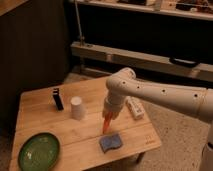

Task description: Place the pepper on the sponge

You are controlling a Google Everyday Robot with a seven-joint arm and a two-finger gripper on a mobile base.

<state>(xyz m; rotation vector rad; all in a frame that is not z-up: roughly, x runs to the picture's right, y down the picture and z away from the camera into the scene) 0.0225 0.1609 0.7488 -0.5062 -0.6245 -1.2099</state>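
The pepper (107,124), slim and orange-red, hangs point-down from my gripper (109,115), which is shut on its upper end. It hovers over the wooden table (55,117), just above and slightly behind the sponge (110,142). The sponge is a blue-grey pad lying flat near the table's front right edge. The pepper's tip stands a small gap clear of the sponge. My white arm (155,92) reaches in from the right.
A white cup (77,108) stands left of the gripper, with a black upright object (58,99) further left. A round green plate (39,150) lies at the front left corner. A white boxy object (134,108) lies behind the arm on the right.
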